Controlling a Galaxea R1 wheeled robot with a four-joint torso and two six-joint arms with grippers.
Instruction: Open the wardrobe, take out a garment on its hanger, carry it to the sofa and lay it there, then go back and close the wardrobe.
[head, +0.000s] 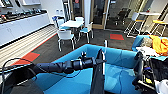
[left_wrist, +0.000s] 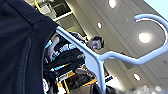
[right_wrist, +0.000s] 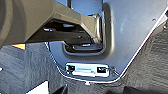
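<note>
Our left arm reaches in from the left, level across the blue sofa (head: 75, 86), its gripper (head: 101, 60) at the top of the black garment (head: 98, 77), which hangs straight down over the seat, long axis vertical, seen nearly edge-on. The thin white hanger (head: 103, 67) shows as a pale upright strip along the garment's right edge. From our left wrist, the hanger (left_wrist: 100, 58) runs out of the garment's shoulder (left_wrist: 22, 50) to a curved hook (left_wrist: 152, 21) that points up toward the ceiling lights. We appear to hold the hanger near its neck, though we cannot tell how the left jaws stand. A person (left_wrist: 70, 57) stands behind it. Beyond the sofa's rounded back are white chairs (head: 65, 36) around a small table (head: 72, 23). An orange cloth (head: 160, 45) lies at right. Our right wrist shows the robot's own grey body over dark carpet (right_wrist: 20, 67); the right jaws' state we cannot tell.
</note>
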